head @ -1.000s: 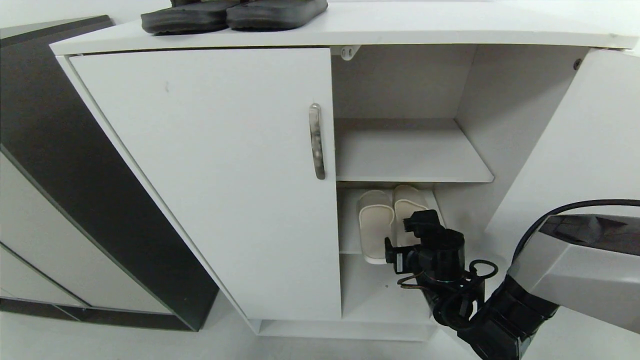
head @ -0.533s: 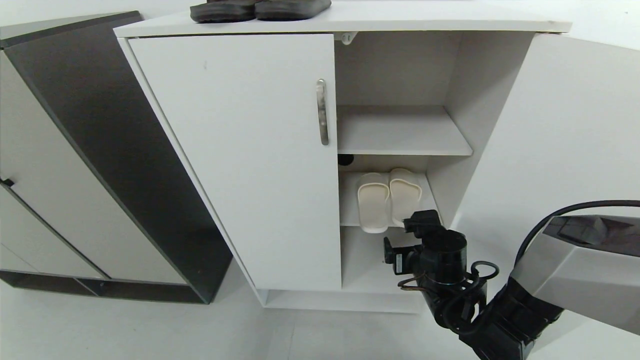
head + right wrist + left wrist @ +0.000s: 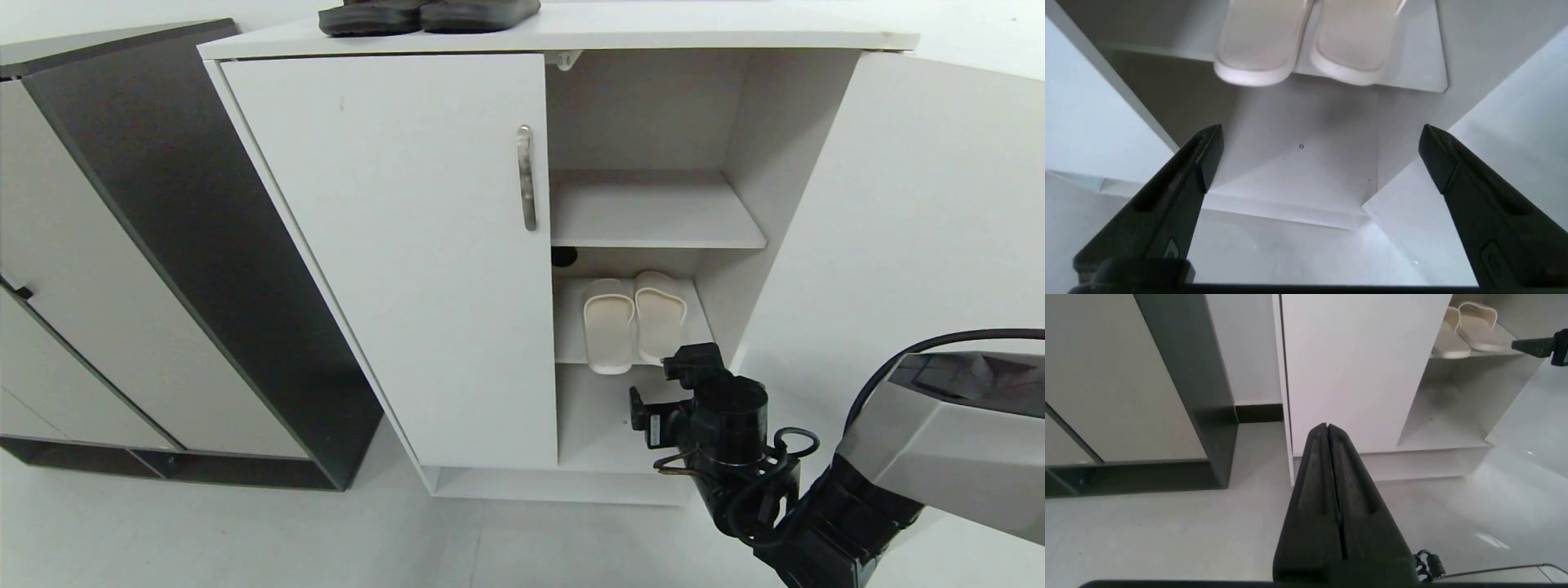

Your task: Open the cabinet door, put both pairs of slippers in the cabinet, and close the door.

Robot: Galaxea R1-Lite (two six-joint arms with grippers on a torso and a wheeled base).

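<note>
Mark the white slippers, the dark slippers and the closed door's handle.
white slippers [image 3: 608,331]: head view, footbed of the robot's-left one.
dark slippers [image 3: 478,14]: head view, side edge of the robot's-right one.
handle [image 3: 527,178]: head view, middle of its bar.

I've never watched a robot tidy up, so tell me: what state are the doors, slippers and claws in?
Right cabinet door: open.
Left cabinet door: shut.
White slippers: side by side on the lower shelf inside.
Dark slippers: on top of the cabinet, not yet inside.
Left claw: shut, empty.
Right claw: open, empty, before the open compartment.
</note>
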